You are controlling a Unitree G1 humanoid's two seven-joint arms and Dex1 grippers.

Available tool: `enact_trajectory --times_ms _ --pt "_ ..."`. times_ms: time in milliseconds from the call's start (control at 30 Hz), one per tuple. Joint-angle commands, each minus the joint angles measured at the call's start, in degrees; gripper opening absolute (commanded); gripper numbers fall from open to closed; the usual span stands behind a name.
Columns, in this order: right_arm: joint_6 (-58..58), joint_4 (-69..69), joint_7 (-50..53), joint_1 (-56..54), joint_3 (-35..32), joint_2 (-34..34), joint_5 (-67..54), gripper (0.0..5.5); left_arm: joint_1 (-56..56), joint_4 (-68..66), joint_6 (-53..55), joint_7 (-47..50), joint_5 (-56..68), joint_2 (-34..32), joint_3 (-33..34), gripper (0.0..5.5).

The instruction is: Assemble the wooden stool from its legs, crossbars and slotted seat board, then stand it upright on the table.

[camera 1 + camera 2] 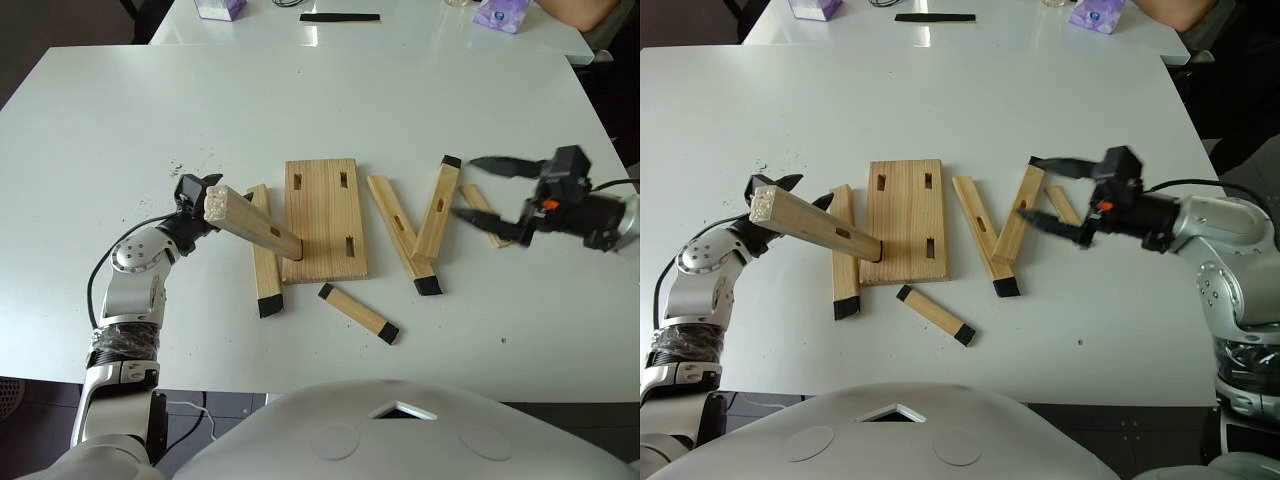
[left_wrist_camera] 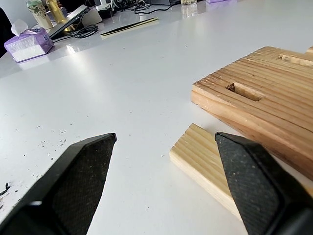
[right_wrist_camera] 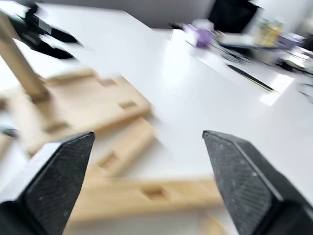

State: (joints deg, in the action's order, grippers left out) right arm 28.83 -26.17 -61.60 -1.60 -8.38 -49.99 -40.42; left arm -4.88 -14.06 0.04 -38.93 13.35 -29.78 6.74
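We see a white table [image 1: 420, 110] with the slotted seat board [image 1: 323, 218] flat at frame centre, a leg [image 1: 264, 262] just beside its left edge, two more legs [image 1: 397, 232] in a V to its right, a short crossbar [image 1: 358, 313] below it, and dark specks [image 1: 185, 165] at left.

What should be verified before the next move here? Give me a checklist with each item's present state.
1. Seat board lying flat: ok.
2. Planted leg upright in its slot: not ok, it leans toward the left gripper.
3. Left gripper closed on that leg: not ok, its fingers are open with nothing between them.
4. Right gripper open for a pick: ok.
5. Short crossbar in front of the seat board free of other parts: ok.
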Motion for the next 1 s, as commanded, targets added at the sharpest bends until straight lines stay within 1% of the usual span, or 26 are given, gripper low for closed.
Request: enact_trajectory --times_ms 33,133,200,267,333,400,467,600,767,867,1000 --pt "9.02 -4.93 -3.5 -6.04 5.58 -4.27 -4.62 4.06 -1.98 -0.22 0.59 -0.73 -0.6 -0.61 -0.44 3.77" --pt "17.41 -4.0 -2.32 -15.35 12.21 -4.27 -4.42 4.06 -1.89 1.07 1.1 -0.55 -0.54 -0.83 -0.2 3.77" --pt "24.05 -3.36 0.15 -21.98 16.27 -2.32 -4.68 4.06 -0.95 2.55 1.61 0.05 -0.31 -0.8 0.3 3.77" --pt "33.36 -4.53 3.73 -27.77 20.83 -0.78 -5.37 4.06 0.7 4.15 1.99 1.16 -0.33 -0.48 0.84 3.77" --pt "41.25 -6.98 6.08 -29.92 23.29 -0.37 -7.5 4.06 2.31 5.59 2.29 2.16 -0.44 -0.06 1.18 3.77" --pt "44.7 -9.95 6.73 -29.07 24.07 -0.66 -9.17 4.06 3.86 6.92 2.46 2.81 -0.54 0.03 1.41 3.77" --pt "44.59 -13.28 7.05 -26.02 25.86 -2.2 -8.48 4.06 6.25 9.25 2.85 2.82 -0.95 -0.92 1.5 3.77" --pt "43.95 -14.41 11.23 -19.47 29.67 -1.32 -5.92 4.06 9.9 13.3 4.13 0.58 -0.82 -4.75 2.98 3.77" --pt "43.66 -13.26 17.91 -15.57 33.73 3.96 -2.13 4.06 13.42 19.49 6.62 -1.66 0.0 -6.61 2.97 3.77" --pt "43.49 -12.48 22.54 -13.56 35.15 8.33 -0.09 4.06 14.74 23.14 7.8 -1.4 -0.9 -5.79 0.93 3.77" --pt "42.36 -11.22 25.36 -12.83 36.0 10.69 2.33 4.06 16.82 27.13 9.55 -0.33 -1.05 -4.64 -0.2 3.77"
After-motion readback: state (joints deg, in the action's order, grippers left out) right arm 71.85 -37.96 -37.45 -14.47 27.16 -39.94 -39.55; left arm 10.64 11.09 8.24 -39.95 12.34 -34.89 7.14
